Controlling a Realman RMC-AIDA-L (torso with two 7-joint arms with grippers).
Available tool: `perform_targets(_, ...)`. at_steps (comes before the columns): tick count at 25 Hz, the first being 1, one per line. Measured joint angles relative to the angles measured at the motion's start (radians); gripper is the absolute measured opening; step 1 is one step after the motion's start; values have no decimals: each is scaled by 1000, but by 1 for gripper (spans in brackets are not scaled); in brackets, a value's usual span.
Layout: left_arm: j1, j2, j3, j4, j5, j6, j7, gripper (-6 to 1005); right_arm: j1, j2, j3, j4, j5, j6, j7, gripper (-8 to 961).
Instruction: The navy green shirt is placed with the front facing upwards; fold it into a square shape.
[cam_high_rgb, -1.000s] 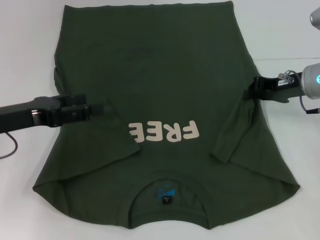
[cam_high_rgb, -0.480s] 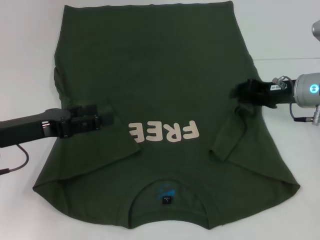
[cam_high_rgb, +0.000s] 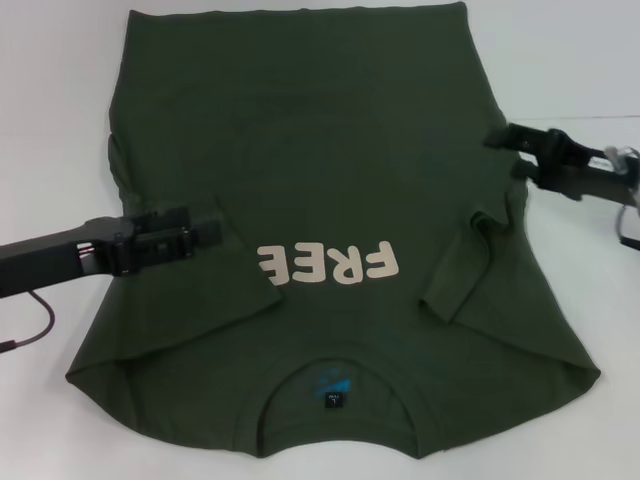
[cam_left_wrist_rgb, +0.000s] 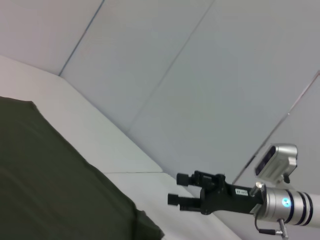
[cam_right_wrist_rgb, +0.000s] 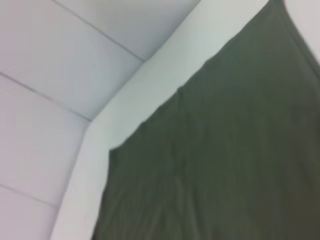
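The navy green shirt (cam_high_rgb: 320, 200) covers most of the white table (cam_high_rgb: 50, 120), leaving bare strips on both sides.

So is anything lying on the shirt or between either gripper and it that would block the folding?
Nothing visible does. The navy green shirt lies alone on the white table, both sleeves already folded inward. The left gripper is over its left side; the right gripper hangs open at its right edge.
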Motion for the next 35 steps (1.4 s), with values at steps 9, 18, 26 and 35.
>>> perform_targets(9, 4, 4, -3, 0, -2, 73, -45, 938, -136, -77, 27, -10, -23, -212, -2, 911)
perform_targets(18, -2, 2, -4, 0, -2, 69, -59, 937, -130, -41, 10, 35, -58, -178, 20, 904)
perform_targets(26, -6, 0, -4, 0, -3, 63, -53, 938, -60, 8, -52, 37, -83, -49, 9, 905)
perform_targets(35, -15, 2, -3, 0, -14, 61, -55, 937, -16, 33, -63, 38, -85, 12, -3, 904)
